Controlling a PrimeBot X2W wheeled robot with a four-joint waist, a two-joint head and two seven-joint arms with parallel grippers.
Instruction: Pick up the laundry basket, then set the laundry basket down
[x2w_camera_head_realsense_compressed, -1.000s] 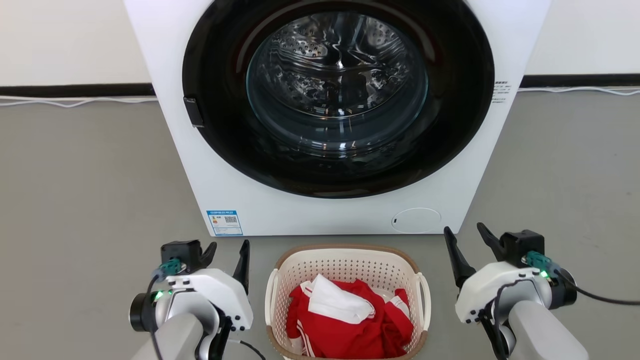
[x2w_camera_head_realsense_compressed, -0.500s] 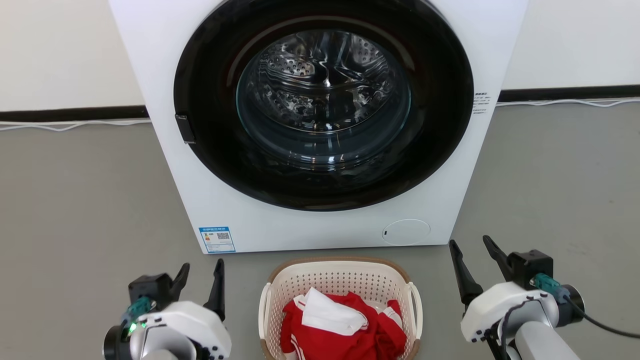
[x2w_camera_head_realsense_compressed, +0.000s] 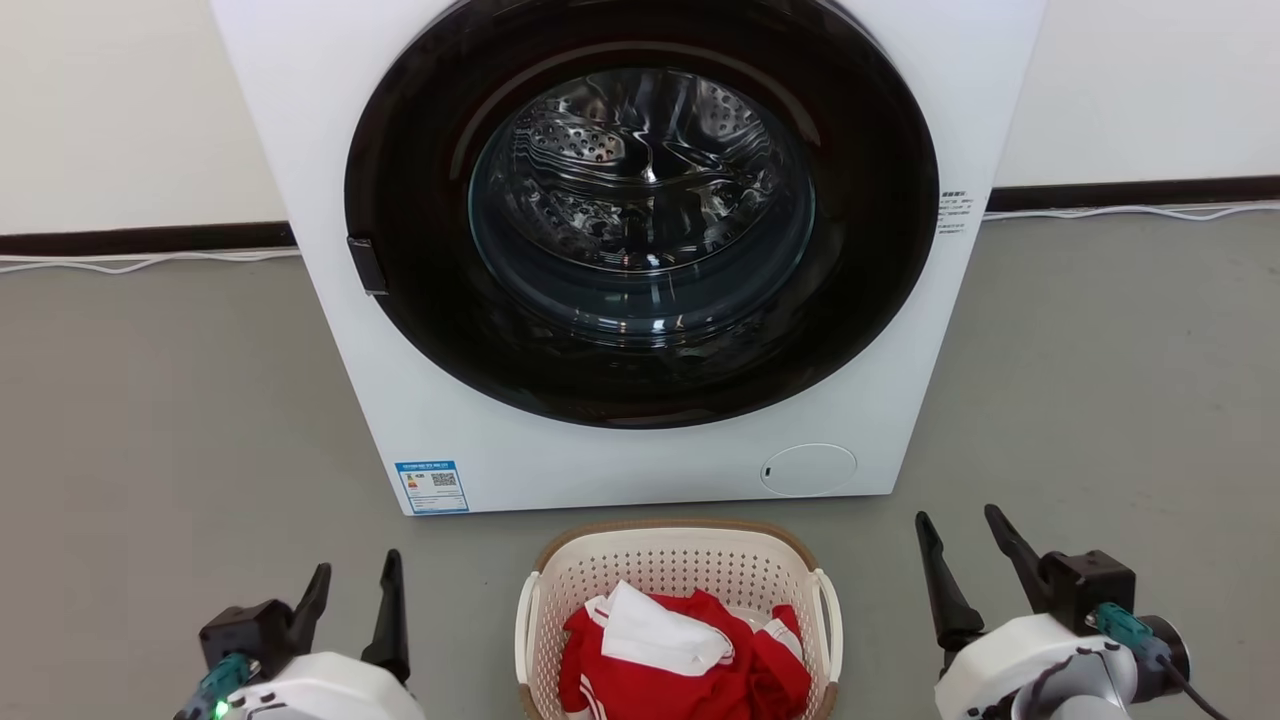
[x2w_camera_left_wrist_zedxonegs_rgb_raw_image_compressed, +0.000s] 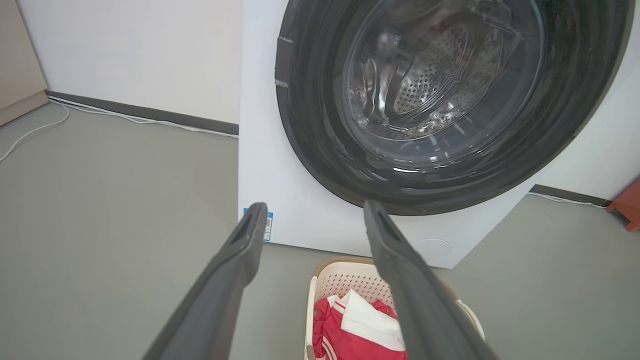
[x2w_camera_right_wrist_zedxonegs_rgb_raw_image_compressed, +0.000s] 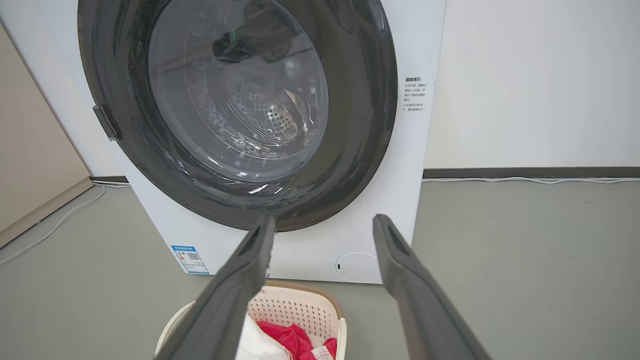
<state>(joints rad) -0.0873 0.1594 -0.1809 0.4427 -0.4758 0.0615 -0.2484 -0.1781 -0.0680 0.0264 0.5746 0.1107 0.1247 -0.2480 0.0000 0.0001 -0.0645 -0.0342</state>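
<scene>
The laundry basket (x2w_camera_head_realsense_compressed: 680, 562) stands on the grey floor just in front of the washer, cream-white and perforated with a brown rim and white loop handles. Red and white clothes (x2w_camera_head_realsense_compressed: 680, 655) lie inside it. My left gripper (x2w_camera_head_realsense_compressed: 355, 582) is open to the basket's left, well clear of its handle. My right gripper (x2w_camera_head_realsense_compressed: 960, 530) is open to its right, also apart from it. In the left wrist view the basket (x2w_camera_left_wrist_zedxonegs_rgb_raw_image_compressed: 340, 282) sits low between the open gripper (x2w_camera_left_wrist_zedxonegs_rgb_raw_image_compressed: 312, 215). The right wrist view has the basket (x2w_camera_right_wrist_zedxonegs_rgb_raw_image_compressed: 300, 307) at the bottom left of the open gripper (x2w_camera_right_wrist_zedxonegs_rgb_raw_image_compressed: 325, 227).
A white front-loading washer (x2w_camera_head_realsense_compressed: 640, 460) with a dark round glass door (x2w_camera_head_realsense_compressed: 640, 210) stands close behind the basket. White cables (x2w_camera_head_realsense_compressed: 140, 262) run along the wall's dark skirting. A beige panel (x2w_camera_right_wrist_zedxonegs_rgb_raw_image_compressed: 35, 165) stands at the left, and a reddish object (x2w_camera_left_wrist_zedxonegs_rgb_raw_image_compressed: 625, 207) lies at the right.
The head camera has tilted up and shifted, so washer and basket sit lower in the picture. Both grippers have sunk toward the bottom edge and stay open; the left has drifted outward from the basket.
</scene>
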